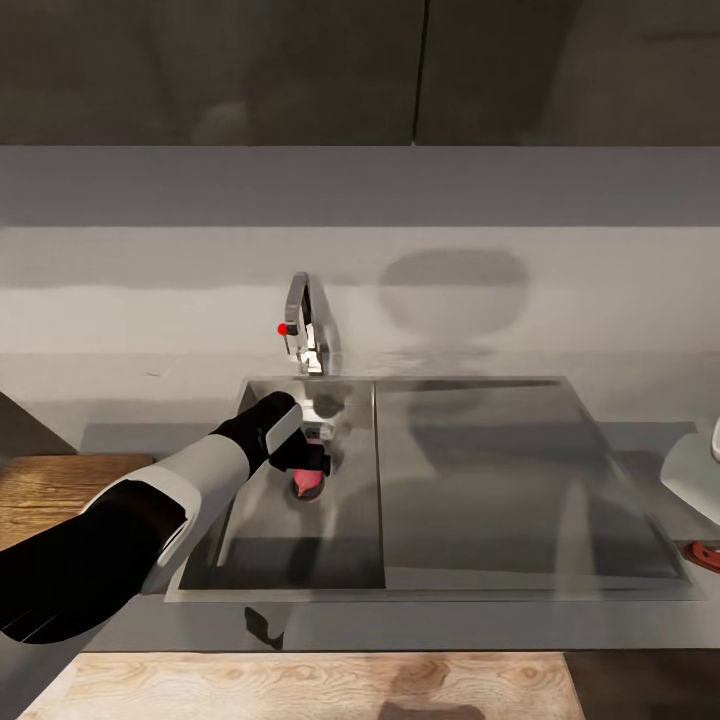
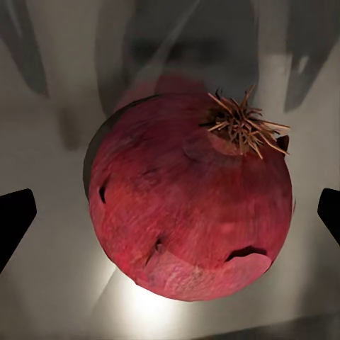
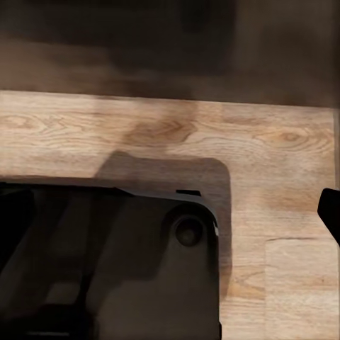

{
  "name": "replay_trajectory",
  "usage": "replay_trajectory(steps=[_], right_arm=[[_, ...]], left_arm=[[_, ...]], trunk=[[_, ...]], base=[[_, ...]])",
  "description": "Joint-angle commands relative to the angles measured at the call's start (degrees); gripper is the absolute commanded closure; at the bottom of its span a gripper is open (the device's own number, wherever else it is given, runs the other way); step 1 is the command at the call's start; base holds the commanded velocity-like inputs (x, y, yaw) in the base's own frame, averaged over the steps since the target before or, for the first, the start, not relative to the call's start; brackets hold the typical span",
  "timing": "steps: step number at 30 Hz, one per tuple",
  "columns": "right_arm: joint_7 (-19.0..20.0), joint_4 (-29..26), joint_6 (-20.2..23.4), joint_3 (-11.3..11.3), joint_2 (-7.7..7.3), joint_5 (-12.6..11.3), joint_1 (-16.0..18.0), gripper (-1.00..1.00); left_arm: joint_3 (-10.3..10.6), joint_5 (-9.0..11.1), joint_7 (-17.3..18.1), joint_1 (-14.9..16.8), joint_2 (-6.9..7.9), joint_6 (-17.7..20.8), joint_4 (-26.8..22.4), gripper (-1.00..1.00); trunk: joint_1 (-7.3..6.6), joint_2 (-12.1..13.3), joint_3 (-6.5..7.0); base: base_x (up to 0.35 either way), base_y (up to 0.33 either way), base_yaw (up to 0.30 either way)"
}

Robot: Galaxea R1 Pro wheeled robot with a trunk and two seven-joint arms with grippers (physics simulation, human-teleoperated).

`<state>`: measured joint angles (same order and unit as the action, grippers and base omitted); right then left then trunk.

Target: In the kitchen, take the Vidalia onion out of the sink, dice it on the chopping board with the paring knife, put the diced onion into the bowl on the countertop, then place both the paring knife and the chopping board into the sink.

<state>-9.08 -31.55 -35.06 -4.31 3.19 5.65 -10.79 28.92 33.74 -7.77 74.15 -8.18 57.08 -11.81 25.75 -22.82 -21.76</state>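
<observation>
The Vidalia onion (image 1: 306, 483), dark red with a dry tuft of roots, lies in the sink's basin (image 1: 300, 560) below the tap (image 1: 305, 330). My left gripper (image 1: 310, 465) reaches down into the basin right over it. In the left wrist view the onion (image 2: 191, 205) sits between the spread black fingertips (image 2: 14, 219), which stand clear of its skin, so the left gripper (image 2: 170, 219) is open. The right gripper (image 3: 170, 212) hangs open over the wood floor with nothing in it. A white bowl (image 1: 700, 470) shows at the right edge on the countertop (image 1: 400, 625).
The flat drainboard (image 1: 500, 470) lies right of the basin. A reddish-brown object (image 1: 705, 553) is cut off at the right edge below the bowl. Dark wall cabinets (image 1: 300, 70) hang above. The robot's dark base (image 3: 106, 269) covers part of the wood floor (image 3: 283, 142).
</observation>
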Motion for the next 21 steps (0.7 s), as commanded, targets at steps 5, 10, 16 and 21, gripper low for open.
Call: replay_trajectory(steps=[5, 10, 16, 21], right_arm=[[-0.6, -0.1, 0.1, -0.1, 0.05, 0.6, 0.0, -1.0], [-0.6, -0.1, 0.0, -0.1, 0.06, 0.6, 0.0, -1.0], [-0.6, -0.1, 0.0, -0.1, 0.13, 0.6, 0.0, -1.0], [-0.6, -0.1, 0.0, -0.1, 0.24, 0.6, 0.0, -1.0]], left_arm=[[0.3, 0.6, -0.5, 0.0, 0.01, 0.2, -0.1, -1.0], [0.3, 0.6, -0.5, 0.0, 0.01, 0.2, -0.1, -1.0], [0.4, 0.6, -0.5, 0.0, 0.01, 0.2, -0.1, -1.0], [0.4, 0.6, -0.5, 0.0, 0.01, 0.1, -0.1, -1.0]], trunk=[[0.03, -0.1, -0.08], [0.03, -0.1, -0.08], [0.03, -0.1, -0.08], [0.03, -0.1, -0.08]], base=[[0.0, 0.0, 0.0], [0.0, 0.0, 0.0], [0.024, 0.0, 0.0], [0.044, 0.0, 0.0]])
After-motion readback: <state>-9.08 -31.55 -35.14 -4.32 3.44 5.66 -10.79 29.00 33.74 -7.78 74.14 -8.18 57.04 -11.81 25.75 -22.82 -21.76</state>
